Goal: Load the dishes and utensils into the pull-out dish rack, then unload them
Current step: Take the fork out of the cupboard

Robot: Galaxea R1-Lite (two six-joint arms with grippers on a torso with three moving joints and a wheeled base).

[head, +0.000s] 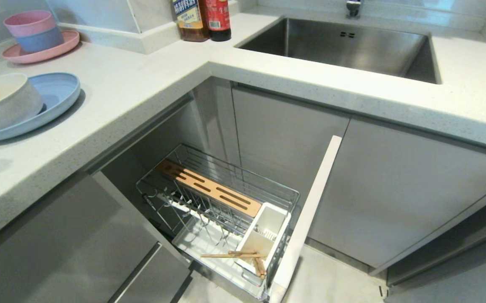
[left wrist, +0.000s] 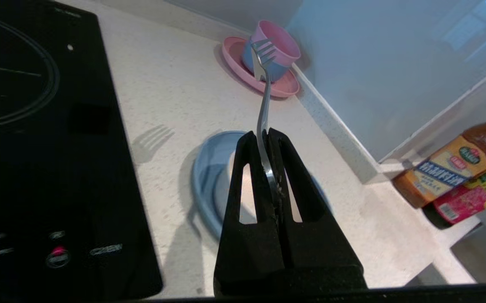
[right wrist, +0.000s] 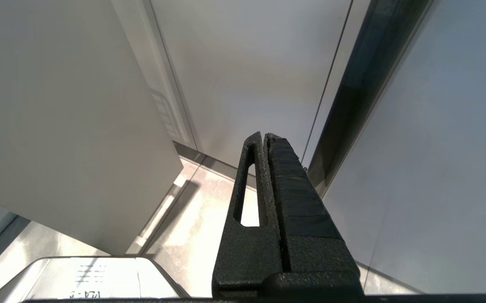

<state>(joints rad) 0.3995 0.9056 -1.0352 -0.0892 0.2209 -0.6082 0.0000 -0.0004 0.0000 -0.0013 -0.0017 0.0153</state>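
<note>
My left jaws [left wrist: 268,131] clamped on fork [left wrist: 263,80] handle; carry it tines-up to white cutlery holder [head: 265,235] beside chopsticks [head: 233,255]. Right jaws [right wrist: 264,134] together, parked.

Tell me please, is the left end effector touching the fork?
Touching: the left wrist view shows the left end effector clamped shut on the fork handle, tines pointing away.

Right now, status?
Left pincer shut on fork above blue plate. Right pincer shut, parked, empty. Chopsticks in rack. Nothing blocking.
</note>
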